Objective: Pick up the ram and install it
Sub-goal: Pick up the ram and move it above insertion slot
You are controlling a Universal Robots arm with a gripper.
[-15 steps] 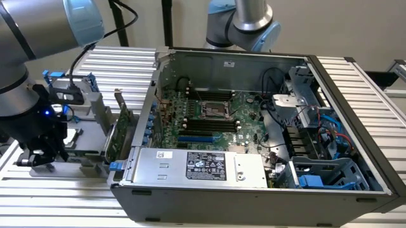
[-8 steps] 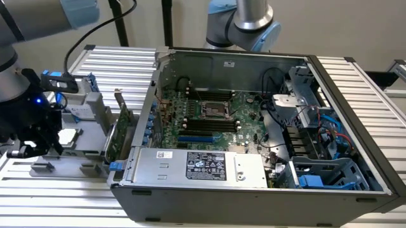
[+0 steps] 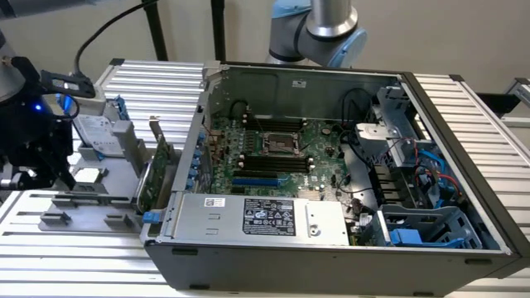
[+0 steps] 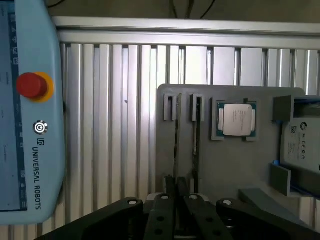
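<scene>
One ram stick stands edge-on in a slot of the grey fixture plate (image 4: 225, 165); the slot beside it is empty. My gripper (image 4: 176, 186) holds the other ram stick above the fixture. Its black fingers (image 4: 170, 186) are close together, with the thin stick held between them. In the exterior view, the gripper (image 3: 33, 180) hangs at the far left above the fixture (image 3: 91, 208). The black memory slots (image 3: 269, 162) lie on the motherboard inside the open computer case (image 3: 331, 248), well off to the exterior view's right.
A square silver processor (image 4: 236, 120) sits in the fixture near the standing stick, with a hard drive (image 4: 302, 142) past it. A green expansion card (image 3: 153, 177) stands between fixture and case. A teach pendant (image 4: 30, 125) with a red button lies on the ribbed table.
</scene>
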